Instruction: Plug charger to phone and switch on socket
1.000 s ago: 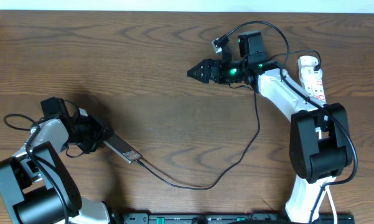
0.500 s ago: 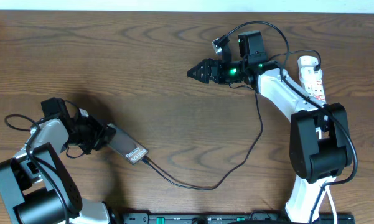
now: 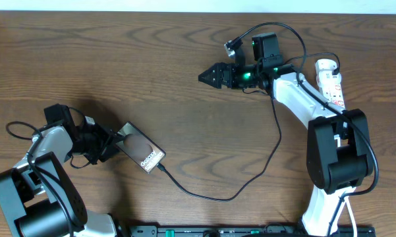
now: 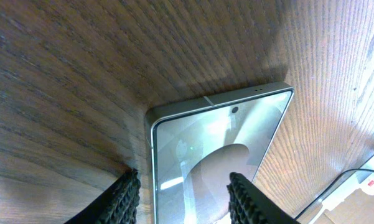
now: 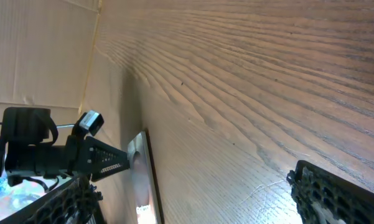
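The phone (image 3: 141,150) is a dark-brown slab with a round patch and white lettering, lying tilted at the lower left with its screen up. The charger cable (image 3: 217,196) is plugged into its far short end (image 3: 159,165) and loops right, up towards the socket (image 3: 331,82). My left gripper (image 3: 112,146) is at the phone's near end. In the left wrist view its fingers (image 4: 126,200) stand partly apart, one over the phone's face and one beside it, with a small gap at the left edge. My right gripper (image 3: 207,77) hovers open and empty at the upper middle (image 5: 187,193).
The white power strip lies along the right edge behind my right arm (image 3: 296,99), with a white adapter (image 3: 325,65) at its far end. The right wrist view shows the phone (image 5: 140,177) and my left arm (image 5: 50,149) far off. A black rail (image 3: 250,230) runs along the front edge.
The phone has tipped from standing on its long edge to showing its broad front face, its upper edge swinging away from me. The cable near the plug shifted with it. The right arm has not moved.
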`<state>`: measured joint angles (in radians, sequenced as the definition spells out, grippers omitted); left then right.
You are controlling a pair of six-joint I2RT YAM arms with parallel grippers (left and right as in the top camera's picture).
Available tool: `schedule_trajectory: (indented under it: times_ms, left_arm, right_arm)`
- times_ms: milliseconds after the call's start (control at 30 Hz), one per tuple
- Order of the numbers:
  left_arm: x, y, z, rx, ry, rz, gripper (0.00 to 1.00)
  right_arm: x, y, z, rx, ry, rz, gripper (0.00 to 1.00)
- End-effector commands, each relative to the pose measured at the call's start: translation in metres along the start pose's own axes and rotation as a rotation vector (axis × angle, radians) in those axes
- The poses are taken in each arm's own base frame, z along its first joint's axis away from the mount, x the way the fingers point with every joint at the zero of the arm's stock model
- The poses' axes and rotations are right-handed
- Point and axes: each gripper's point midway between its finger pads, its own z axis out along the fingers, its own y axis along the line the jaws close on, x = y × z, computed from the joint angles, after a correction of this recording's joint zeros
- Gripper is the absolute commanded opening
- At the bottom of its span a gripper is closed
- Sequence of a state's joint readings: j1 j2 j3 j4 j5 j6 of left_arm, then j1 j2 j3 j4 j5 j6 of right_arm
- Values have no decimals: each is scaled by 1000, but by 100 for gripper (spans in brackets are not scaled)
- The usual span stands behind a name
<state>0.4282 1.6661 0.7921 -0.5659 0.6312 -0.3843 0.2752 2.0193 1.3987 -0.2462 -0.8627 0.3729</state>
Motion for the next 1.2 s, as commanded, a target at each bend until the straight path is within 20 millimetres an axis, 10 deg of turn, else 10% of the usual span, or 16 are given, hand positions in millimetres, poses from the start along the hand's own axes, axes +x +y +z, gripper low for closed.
schedule_trajectory:
  times_ms: [0, 233, 400, 600, 700, 933, 1167]
  left_arm:
    - [0, 10, 4, -46, -11, 15, 47]
    - [-14, -70, -39, 256, -95, 218, 49]
    - [-8, -120, -93, 415, -250, 410, 72]
    - [10, -142, -136, 466, -379, 529, 86]
    - [13, -145, -142, 474, -399, 547, 86]
    - [14, -145, -142, 475, -397, 543, 86]
    - [14, -145, -142, 475, -397, 543, 86]
  right_arm:
    - [-7, 6, -8, -5, -20, -36, 99]
    - [-4, 4, -8, 1, -8, -64, 99]
    - [-8, 4, -19, 9, -23, -45, 99]
    - [-23, 24, -83, 146, -118, -64, 99]
    - [-32, 32, -137, 344, -235, -81, 99]
    - [-36, 25, -339, 1013, -703, -18, 99]
    - [-22, -45, -407, 905, -681, 92, 99]
